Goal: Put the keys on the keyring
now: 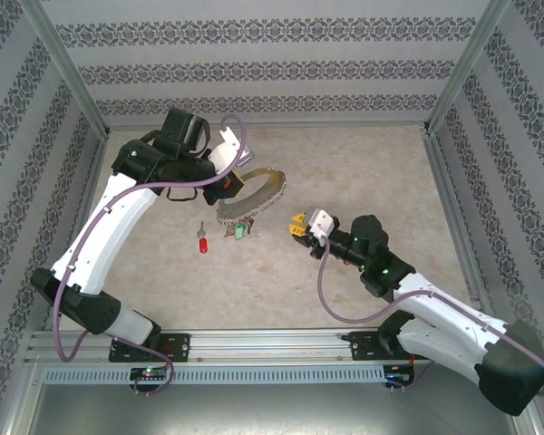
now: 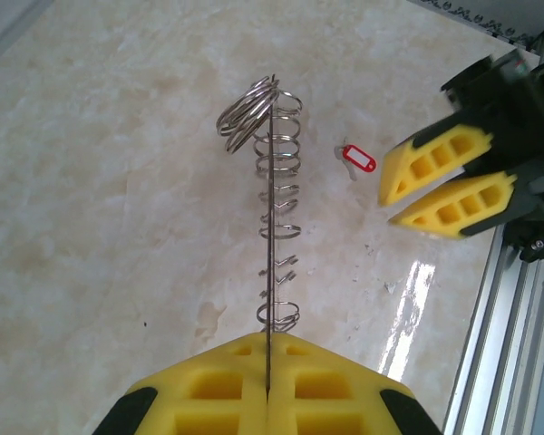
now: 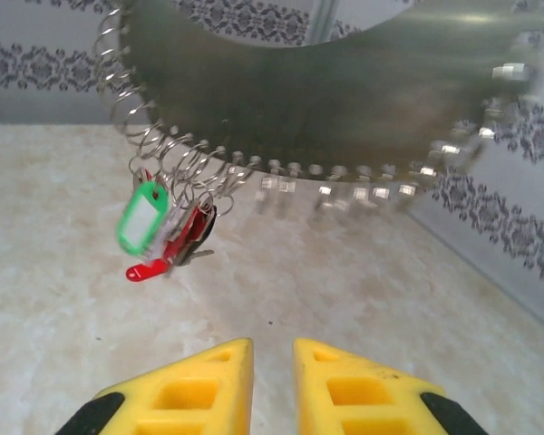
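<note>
My left gripper (image 1: 236, 188) is shut on the keyring (image 1: 270, 186), a large thin silver loop held above the table. In the left wrist view its wire (image 2: 268, 208) runs straight out from between my closed left gripper (image 2: 267, 349), strung with small rings. A cluster of tags (image 3: 168, 231), green and red, hangs from the keyring (image 3: 177, 154). A loose red key (image 1: 201, 243) lies on the table to the left of the cluster. A red key with a white label window (image 2: 358, 159) lies beside the ring. My right gripper (image 3: 272, 349) hovers well above the table, jaws a narrow gap apart, holding nothing.
An aluminium rail (image 1: 272, 344) runs along the near table edge, close to the right gripper (image 2: 390, 207) in the left wrist view. Patterned walls and metal frame posts (image 1: 72, 82) enclose the marble-look table on three sides.
</note>
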You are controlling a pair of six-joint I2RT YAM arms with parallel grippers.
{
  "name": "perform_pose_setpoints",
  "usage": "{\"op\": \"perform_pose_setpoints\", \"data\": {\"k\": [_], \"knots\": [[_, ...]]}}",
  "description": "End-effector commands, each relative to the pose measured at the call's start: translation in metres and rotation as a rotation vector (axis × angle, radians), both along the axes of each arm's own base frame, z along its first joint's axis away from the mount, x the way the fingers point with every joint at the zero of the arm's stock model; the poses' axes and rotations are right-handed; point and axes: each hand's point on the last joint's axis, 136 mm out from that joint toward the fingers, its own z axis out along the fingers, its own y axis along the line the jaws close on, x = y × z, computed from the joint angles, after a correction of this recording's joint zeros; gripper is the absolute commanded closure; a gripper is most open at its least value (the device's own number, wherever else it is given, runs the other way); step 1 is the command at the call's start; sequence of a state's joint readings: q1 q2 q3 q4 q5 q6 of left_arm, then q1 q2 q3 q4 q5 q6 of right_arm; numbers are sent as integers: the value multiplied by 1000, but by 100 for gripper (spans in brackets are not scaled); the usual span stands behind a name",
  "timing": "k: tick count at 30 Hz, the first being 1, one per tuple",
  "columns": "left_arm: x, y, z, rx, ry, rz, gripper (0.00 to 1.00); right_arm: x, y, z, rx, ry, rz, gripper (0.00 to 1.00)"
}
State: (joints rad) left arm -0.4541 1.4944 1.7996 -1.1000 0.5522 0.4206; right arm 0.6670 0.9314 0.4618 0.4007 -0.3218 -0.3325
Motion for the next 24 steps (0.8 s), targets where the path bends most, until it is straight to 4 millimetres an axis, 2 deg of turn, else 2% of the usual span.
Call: {"op": "perform_pose_setpoints", "data": {"k": [1, 4, 11, 24], "knots": [[-13, -5, 13, -10, -54, -66, 100, 1, 15, 17, -5, -168, 11, 82], [-14, -6, 14, -7, -64, -70, 100, 4, 24, 23, 24, -207, 5, 83], [-16, -7, 17, -16, -75, -84, 100, 9, 38, 21, 33, -212, 30, 80], [-22, -6, 18, -33, -86, -96, 100, 26, 41, 19, 54, -238, -31, 82]]}}
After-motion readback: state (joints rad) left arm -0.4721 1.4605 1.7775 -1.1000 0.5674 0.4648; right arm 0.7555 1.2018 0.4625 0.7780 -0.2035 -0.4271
